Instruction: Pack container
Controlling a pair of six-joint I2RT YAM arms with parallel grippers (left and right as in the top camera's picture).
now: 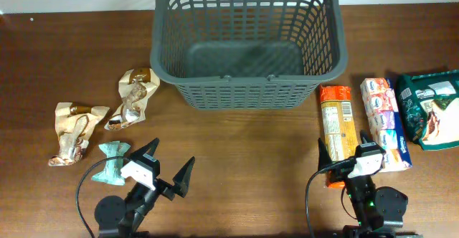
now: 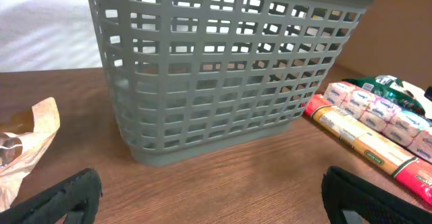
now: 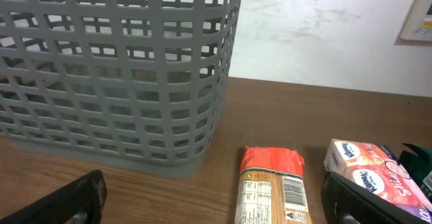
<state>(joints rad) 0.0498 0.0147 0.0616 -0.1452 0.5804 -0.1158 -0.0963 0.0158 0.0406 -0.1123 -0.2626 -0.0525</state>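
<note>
The dark grey slotted basket (image 1: 244,94) stands at the back middle of the table, with nothing seen inside. It fills the left wrist view (image 2: 223,82) and the left of the right wrist view (image 3: 115,82). My left gripper (image 1: 168,163) is open and empty at the front left, above bare wood (image 2: 216,200). My right gripper (image 1: 346,159) is open at the front right, over the near end of a long orange-red packet (image 1: 337,127), which lies well below the fingers (image 3: 223,204) untouched.
Two crumpled brown wrappers (image 1: 133,98) (image 1: 75,130) and a teal wrapper (image 1: 111,163) lie at the left. A tissue pack (image 1: 385,123) and a green bag (image 1: 432,109) lie right of the orange-red packet (image 3: 273,183).
</note>
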